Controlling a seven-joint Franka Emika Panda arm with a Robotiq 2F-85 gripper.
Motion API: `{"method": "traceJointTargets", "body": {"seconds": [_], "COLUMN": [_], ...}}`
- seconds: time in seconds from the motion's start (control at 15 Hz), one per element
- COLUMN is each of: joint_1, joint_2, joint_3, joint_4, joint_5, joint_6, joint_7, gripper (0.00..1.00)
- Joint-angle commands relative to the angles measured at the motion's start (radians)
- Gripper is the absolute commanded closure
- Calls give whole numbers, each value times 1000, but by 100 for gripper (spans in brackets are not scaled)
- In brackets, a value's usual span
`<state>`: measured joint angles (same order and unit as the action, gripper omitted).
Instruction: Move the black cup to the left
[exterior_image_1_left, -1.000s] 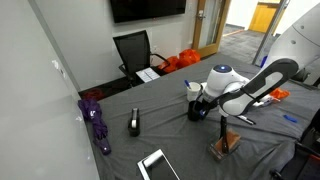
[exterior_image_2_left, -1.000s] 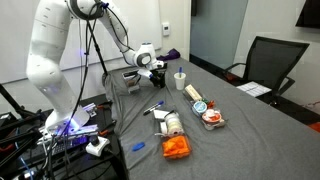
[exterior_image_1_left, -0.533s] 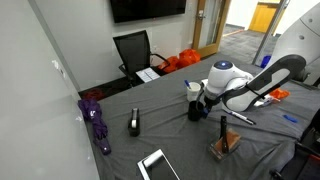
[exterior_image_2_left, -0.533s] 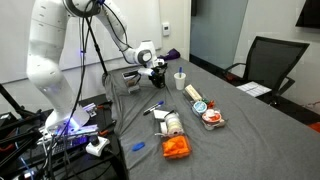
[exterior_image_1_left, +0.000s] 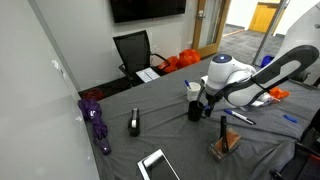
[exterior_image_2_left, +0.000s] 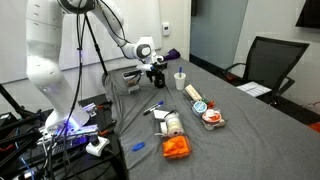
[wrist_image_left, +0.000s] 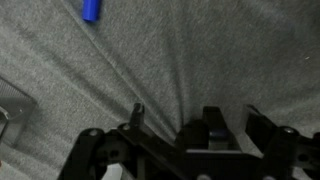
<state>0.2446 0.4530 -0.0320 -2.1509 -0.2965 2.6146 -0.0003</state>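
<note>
Though your gripper (exterior_image_1_left: 210, 108) hangs over the short black cylindrical mug (exterior_image_1_left: 195, 112) just beside the white cup (exterior_image_1_left: 191, 90), it grips nothing. No leftward carry is under way.

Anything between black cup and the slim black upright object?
Nothing: only bare grey cloth between the black cup and the slim black upright object, seen in an exterior view.

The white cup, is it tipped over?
No, the white cup stands upright on the gray table, with something sticking up out of it.
</note>
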Motion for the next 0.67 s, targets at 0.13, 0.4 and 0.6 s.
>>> {"method": "traceJointTargets", "body": {"seconds": [0.13,0.4,0.6], "joint_1": [-35,-41,-57], "joint_2": [-137,-190,-217], "joint_3": [35,38,50], "joint_4": [-49,-52,-57], "joint_5": [-4,-14,3], "joint_6": [-104,-171,-194], "joint_7": [-23,-9,-30], "gripper": [0,0,0]}}
